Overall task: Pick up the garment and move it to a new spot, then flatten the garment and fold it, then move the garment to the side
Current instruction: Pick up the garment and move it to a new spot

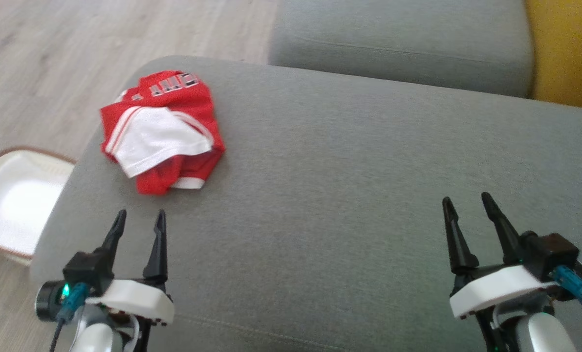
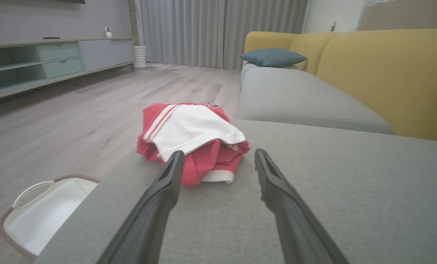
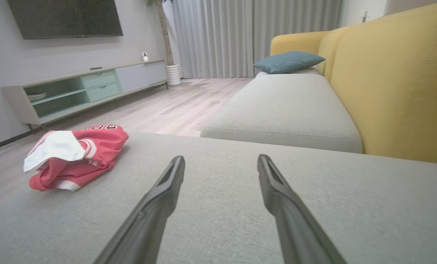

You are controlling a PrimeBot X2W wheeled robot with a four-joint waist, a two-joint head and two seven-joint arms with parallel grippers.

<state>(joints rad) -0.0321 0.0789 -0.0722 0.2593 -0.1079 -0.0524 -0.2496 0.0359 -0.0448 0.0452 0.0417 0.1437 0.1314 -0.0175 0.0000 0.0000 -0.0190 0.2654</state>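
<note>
Right now the red-and-white jersey (image 1: 163, 129) lies in a crumpled heap on the grey seat cushion (image 1: 349, 195), near its far left corner and close to the rounded left edge. Below that edge a white basket (image 1: 12, 205) stands on the wooden floor. A white panel with striped trim is folded over the top of the heap, and red cloth with black-and-white lettering shows at the far side.

The left gripper (image 1: 141, 213) hovers over the cushion just short of the jersey with its fingers spread and nothing between them. In its own wrist view, the heap sits straight ahead. The right gripper (image 1: 466, 197) is also spread and empty, well apart from the garment, near the cushion's near right part.

The jersey looks light, thin and limp, probably a smooth sports fabric. It should weigh next to nothing, but it is likely to sag, unfurl and slide once lifted. A shallow pinch may catch only one layer and leave the rest trailing.

The raised fold at the near side, where the red bulge meets the white hem, seems the best place to take hold. The fingers would need to go in deep enough to gather several layers. The left gripper is the one placed for that.
</note>
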